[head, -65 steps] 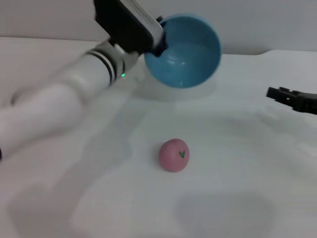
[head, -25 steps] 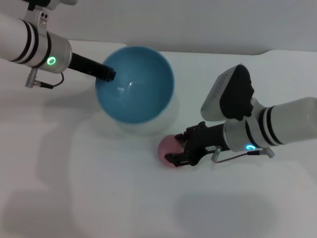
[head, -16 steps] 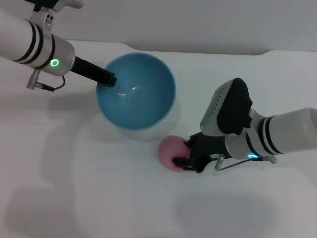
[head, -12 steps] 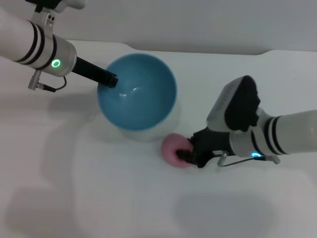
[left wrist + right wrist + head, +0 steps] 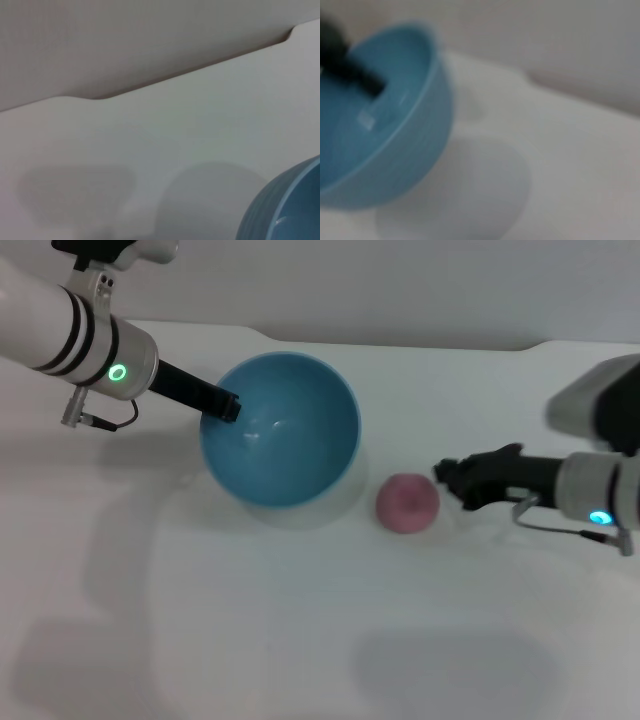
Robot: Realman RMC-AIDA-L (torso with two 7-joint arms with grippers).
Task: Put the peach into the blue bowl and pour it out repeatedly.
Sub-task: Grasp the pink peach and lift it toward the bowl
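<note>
The blue bowl (image 5: pixel 285 435) is held a little above the white table, its opening tilted up and towards me and its inside empty. My left gripper (image 5: pixel 222 405) is shut on the bowl's left rim. The bowl also shows in the left wrist view (image 5: pixel 290 205) and the right wrist view (image 5: pixel 385 145), where the left gripper (image 5: pixel 350 67) is a dark bar over the rim. The pink peach (image 5: pixel 407 503) is just right of the bowl. My right gripper (image 5: pixel 452 480) is right beside the peach on its right side. It does not hold it.
The white table (image 5: pixel 300 640) reaches to a pale back wall (image 5: pixel 400 280). A step in the table's back edge (image 5: pixel 545 343) shows at the far right. The bowl's shadow (image 5: pixel 300 512) lies under it.
My right gripper came in left and down to the peach, then drew back to the right and farther from me, and the peach has moved with it from in front of the bowl to the bowl's right. The bowl came down and to the left with my left gripper, then barely shifted.
</note>
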